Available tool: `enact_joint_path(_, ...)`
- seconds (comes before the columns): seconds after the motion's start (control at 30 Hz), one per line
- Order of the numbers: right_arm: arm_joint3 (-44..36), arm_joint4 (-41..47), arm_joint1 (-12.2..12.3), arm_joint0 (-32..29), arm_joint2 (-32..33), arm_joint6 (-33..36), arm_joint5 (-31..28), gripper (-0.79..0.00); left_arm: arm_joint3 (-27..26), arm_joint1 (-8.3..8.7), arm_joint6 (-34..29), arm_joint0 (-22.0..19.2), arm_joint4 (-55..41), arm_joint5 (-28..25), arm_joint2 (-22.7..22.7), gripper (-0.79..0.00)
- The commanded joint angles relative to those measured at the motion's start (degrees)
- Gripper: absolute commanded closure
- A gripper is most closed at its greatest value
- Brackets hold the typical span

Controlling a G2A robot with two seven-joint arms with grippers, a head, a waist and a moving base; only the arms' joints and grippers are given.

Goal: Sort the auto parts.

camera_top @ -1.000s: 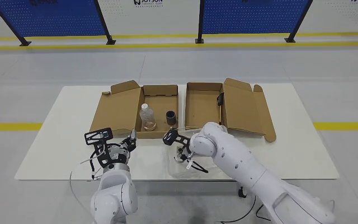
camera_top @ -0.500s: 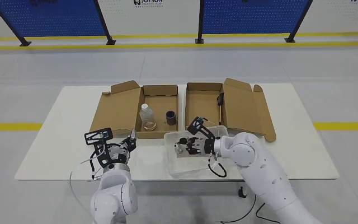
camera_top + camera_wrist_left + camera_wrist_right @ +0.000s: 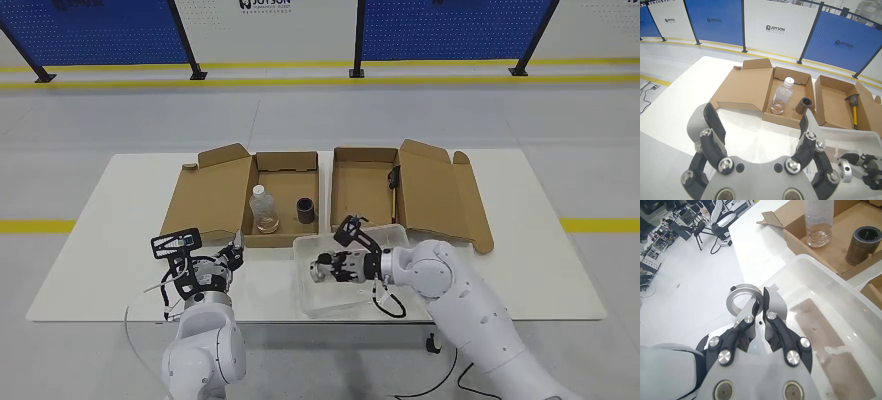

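Observation:
My right gripper (image 3: 760, 303) is shut on a silver metal ring (image 3: 739, 298) and holds it above the left end of a clear plastic bin (image 3: 829, 270). In the top view that gripper (image 3: 327, 268) points left with the ring (image 3: 316, 270) at its tip, over the bin (image 3: 335, 303). My left gripper (image 3: 761, 123) stands open with nothing between its fingers, above the table left of the bin, and is seen from above as the left gripper (image 3: 236, 250). From the left wrist, the ring (image 3: 845, 168) shows in the other arm's fingers.
Two open cardboard boxes lie behind the bin. The left box (image 3: 285, 192) holds a clear bottle (image 3: 264, 210) and a dark cylinder (image 3: 305, 210). The right box (image 3: 360, 195) holds a black and yellow caliper (image 3: 393, 178). White table (image 3: 110, 230) stretches to the left.
The right arm swung out to the right, and its gripper now points left over the bin with the ring, a little farther left than before. The left arm has kept still.

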Motion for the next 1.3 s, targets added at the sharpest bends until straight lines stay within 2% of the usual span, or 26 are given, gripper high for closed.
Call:
enact_joint_path(0.0,-0.7,-2.2,0.1,0.9,0.3,-0.2,0.8,0.0,0.0,0.0,0.0,0.0,0.0,0.0,0.0,-0.785)
enact_joint_path(0.37,-6.9,-16.0,1.6,7.8,4.4,7.1,10.9,0.0,0.0,0.0,0.0,0.0,0.0,0.0,0.0,-0.785)
enact_joint_path(0.63,-2.4,-25.4,1.5,12.5,3.8,10.5,21.7,0.0,0.0,0.0,0.0,0.0,0.0,0.0,0.0,-0.785)
enact_joint_path(0.8,1.7,-27.1,0.9,13.0,3.9,8.2,31.1,0.0,0.0,0.0,0.0,0.0,0.0,0.0,0.0,-0.785)
enact_joint_path(0.9,3.8,-26.3,0.6,12.4,3.8,6.8,34.6,0.0,0.0,0.0,0.0,0.0,0.0,0.0,0.0,-0.785)
enact_joint_path(1.1,9.7,-24.7,-0.2,13.0,3.1,6.5,38.3,0.0,0.0,0.0,0.0,0.0,0.0,0.0,0.0,-0.785)
enact_joint_path(1.27,13.3,-22.7,-0.8,13.0,3.0,4.9,38.9,0.0,0.0,0.0,0.0,0.0,0.0,0.0,0.0,-0.785)
